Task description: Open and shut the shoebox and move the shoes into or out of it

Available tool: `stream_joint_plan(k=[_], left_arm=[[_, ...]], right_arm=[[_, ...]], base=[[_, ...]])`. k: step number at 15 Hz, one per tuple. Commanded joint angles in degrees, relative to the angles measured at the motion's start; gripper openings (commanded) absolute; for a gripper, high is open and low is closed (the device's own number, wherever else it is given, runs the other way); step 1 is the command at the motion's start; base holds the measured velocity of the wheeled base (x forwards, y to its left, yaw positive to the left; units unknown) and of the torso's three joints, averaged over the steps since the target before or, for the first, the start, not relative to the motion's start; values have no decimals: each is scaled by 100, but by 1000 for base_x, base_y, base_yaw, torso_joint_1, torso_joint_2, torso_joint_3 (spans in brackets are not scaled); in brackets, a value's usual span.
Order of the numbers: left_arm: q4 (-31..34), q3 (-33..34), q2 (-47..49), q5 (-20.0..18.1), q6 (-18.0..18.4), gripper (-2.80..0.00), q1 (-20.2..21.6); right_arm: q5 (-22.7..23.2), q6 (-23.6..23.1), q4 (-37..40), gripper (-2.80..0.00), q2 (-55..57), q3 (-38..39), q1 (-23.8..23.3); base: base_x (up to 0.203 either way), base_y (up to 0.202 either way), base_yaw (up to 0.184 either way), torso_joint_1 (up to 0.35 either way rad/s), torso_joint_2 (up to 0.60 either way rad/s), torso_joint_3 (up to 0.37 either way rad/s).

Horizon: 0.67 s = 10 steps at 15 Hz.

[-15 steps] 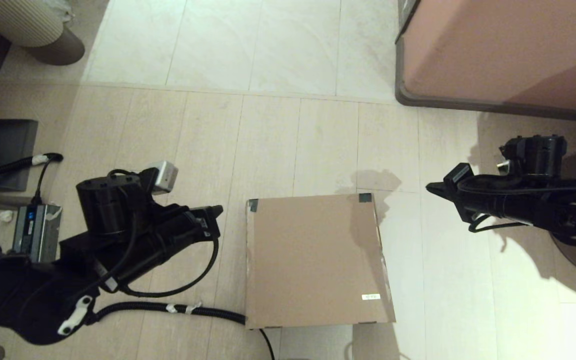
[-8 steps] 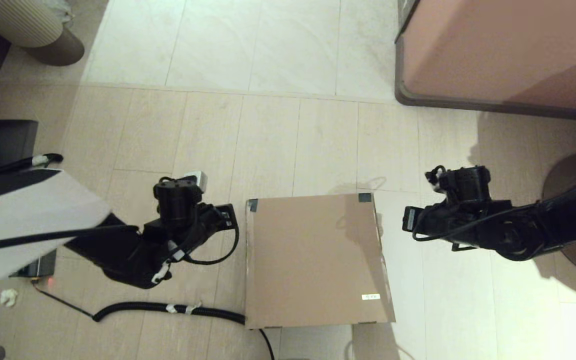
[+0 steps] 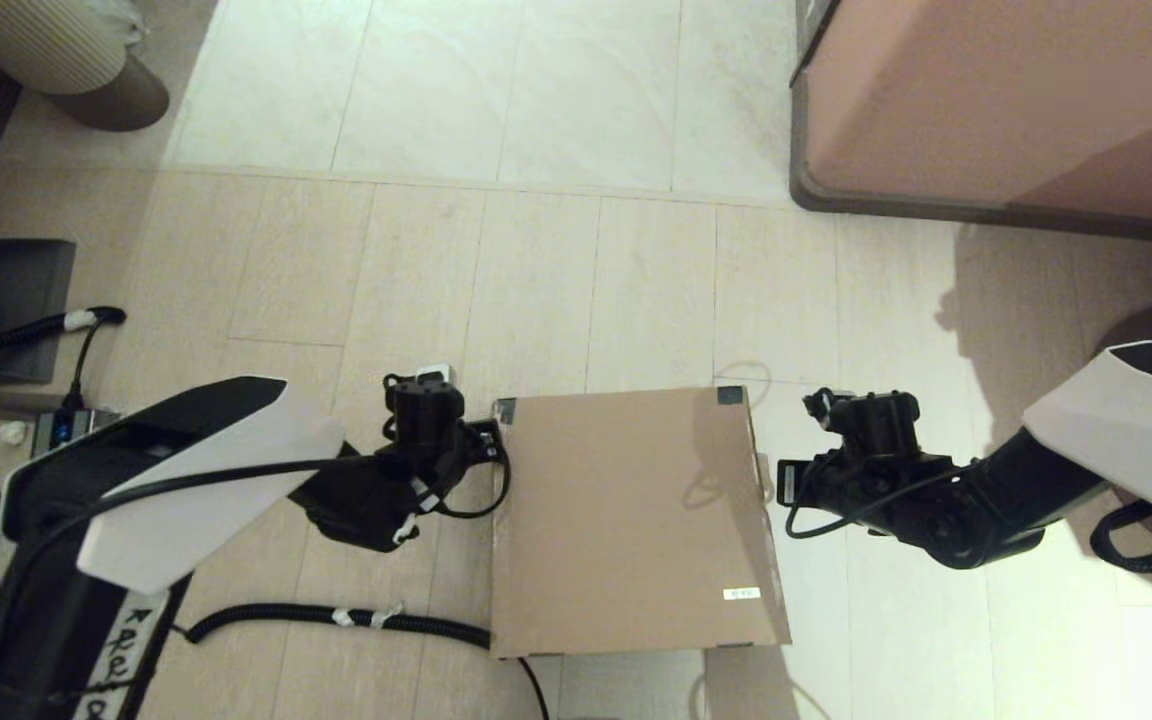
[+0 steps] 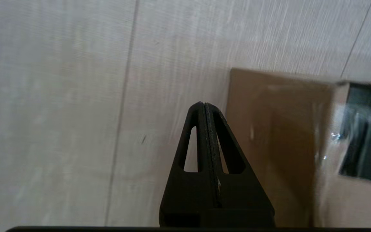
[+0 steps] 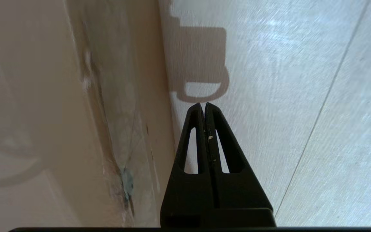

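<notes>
The shoebox [image 3: 631, 520] lies on the floor with its brown flap lid closed, black tape [image 3: 730, 395] on the two far corners and a small white sticker [image 3: 741, 594] near the front right. The shoes are hidden. My left gripper [image 3: 489, 440] is shut and empty, low beside the box's far left corner. In the left wrist view its shut tips [image 4: 204, 103] are next to the box's side wall [image 4: 269, 138]. My right gripper [image 3: 784, 482] is shut and empty beside the box's right wall [image 5: 43, 96], its tips [image 5: 204, 104] over bare floor.
A large pinkish-brown cabinet [image 3: 1006, 100] stands at the far right. A black cable [image 3: 336, 618] runs along the floor to the box's near left corner. At the left edge are a power strip [image 3: 61, 430] and a dark box [image 3: 6, 300].
Both arms have come down and inward, and each shut gripper now sits close against one side of the closed shoebox. The box has not moved.
</notes>
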Motion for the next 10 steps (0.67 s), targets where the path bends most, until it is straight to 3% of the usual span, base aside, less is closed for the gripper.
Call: stream_joint_plan(k=[1, 6, 10], left_arm=[[-32, -320, 321, -4, -13, -280, -90], [-75, -933, 595, -42, -53, -280, -392], [-98, -489, 305, 24, -123, -280, -191]], right_arm=[[-7, -56, -131, -280, 61, 262, -6], [-118, -194, -832, -280, 43, 986, -40], [-135, -185, -1028, -280, 50, 1188, 15]], base=[[0, 0, 0, 0, 0, 0], [0, 0, 0, 0, 0, 0], [0, 0, 0, 0, 0, 0]])
